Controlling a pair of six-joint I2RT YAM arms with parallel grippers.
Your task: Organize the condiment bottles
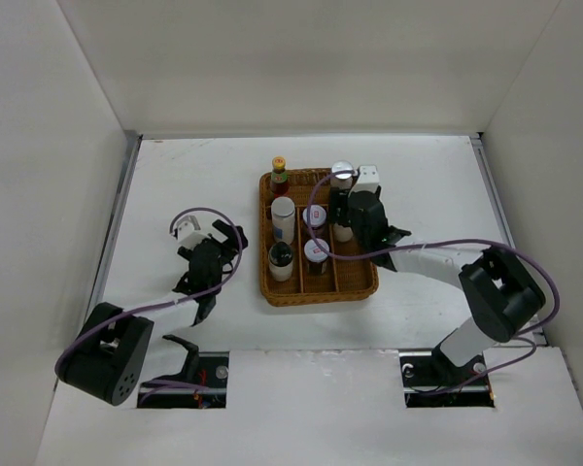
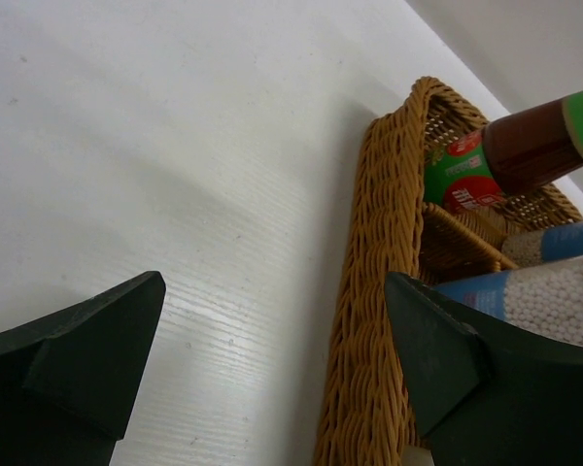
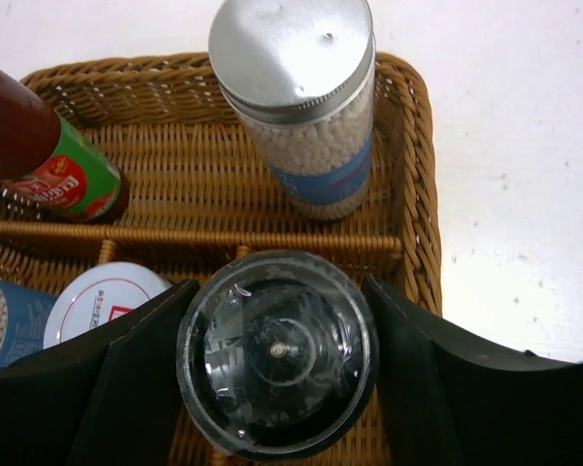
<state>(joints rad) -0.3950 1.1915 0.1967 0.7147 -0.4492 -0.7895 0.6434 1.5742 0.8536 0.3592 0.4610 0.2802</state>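
Right hand [image 3: 279, 289] flanks dark-topped bottle [image 3: 277, 359] — its body hidden, grip unclear.

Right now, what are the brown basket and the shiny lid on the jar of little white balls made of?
Basket: looks like woven wicker, matte brown; you can see the braided strands.
Lid: probably metal, silvery and softly shiny, with a small dent.
Jar: clear, glass or plastic; can't tell.
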